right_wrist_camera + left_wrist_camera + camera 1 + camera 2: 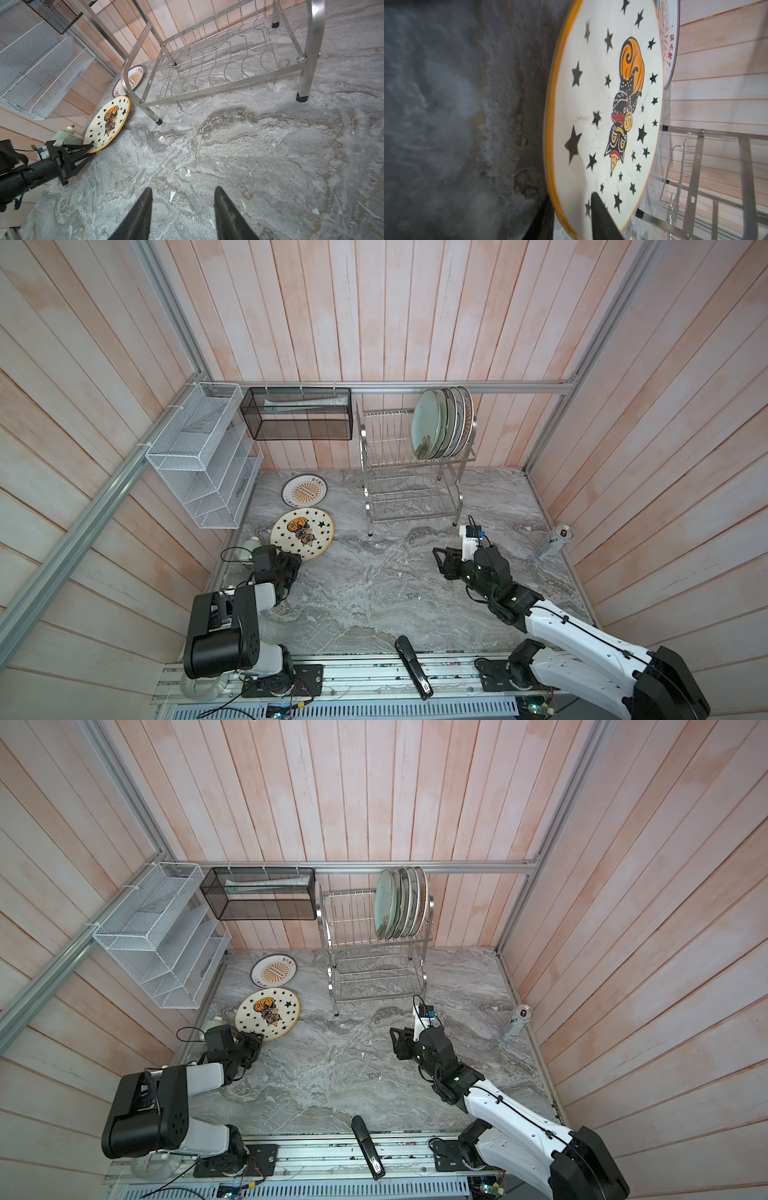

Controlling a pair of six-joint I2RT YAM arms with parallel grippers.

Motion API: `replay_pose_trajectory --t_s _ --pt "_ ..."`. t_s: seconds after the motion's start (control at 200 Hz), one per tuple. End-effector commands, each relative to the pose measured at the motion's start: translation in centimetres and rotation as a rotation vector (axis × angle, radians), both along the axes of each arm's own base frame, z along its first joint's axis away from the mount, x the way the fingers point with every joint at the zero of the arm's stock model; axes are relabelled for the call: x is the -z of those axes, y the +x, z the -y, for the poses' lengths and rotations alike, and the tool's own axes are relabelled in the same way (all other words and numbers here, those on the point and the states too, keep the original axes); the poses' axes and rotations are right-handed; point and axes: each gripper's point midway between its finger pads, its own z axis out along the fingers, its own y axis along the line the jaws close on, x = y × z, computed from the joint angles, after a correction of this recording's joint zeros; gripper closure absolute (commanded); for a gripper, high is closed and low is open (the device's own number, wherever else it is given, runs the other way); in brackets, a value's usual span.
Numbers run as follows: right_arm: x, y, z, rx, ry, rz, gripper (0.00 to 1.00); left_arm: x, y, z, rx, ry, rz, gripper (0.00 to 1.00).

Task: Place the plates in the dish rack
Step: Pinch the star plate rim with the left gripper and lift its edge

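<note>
Left of the middle in both top views, the star plate [302,533] is on the worktop [374,589]. The left gripper [92,149] has one finger over its rim and one under; I cannot tell if it pinches tight. The right gripper [183,188] is partly open and holds nothing. The sun plate [304,490] lies higher up, near the wall. Five plates [440,425] stand in the rack [409,493], on top.

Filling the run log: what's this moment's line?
left tool: astride star plate rim | right tool: open, empty | dish rack: plates upper tier
</note>
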Motion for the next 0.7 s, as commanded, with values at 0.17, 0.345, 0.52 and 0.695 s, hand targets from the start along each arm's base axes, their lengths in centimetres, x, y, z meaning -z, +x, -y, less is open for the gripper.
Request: replay_pose_trajectory --t_s 0.17,0.345,0.52,0.695 --pt "-0.03 -0.04 0.25 0.004 0.013 0.001 0.51 1.58 -0.30 -0.32 -0.027 -0.015 -0.049 0.70" --pt "0.11 -0.03 0.35 0.007 0.016 -0.002 0.51 1.88 -0.24 -0.27 -0.034 -0.027 -0.048 0.71" --pt "-0.02 0.02 0.37 0.007 0.019 0.000 0.51 2.14 -0.14 -0.22 -0.034 -0.034 -0.050 0.74" --pt "0.04 0.03 0.39 0.007 0.019 -0.001 0.51 2.28 -0.10 -0.10 -0.033 -0.038 -0.050 0.79"
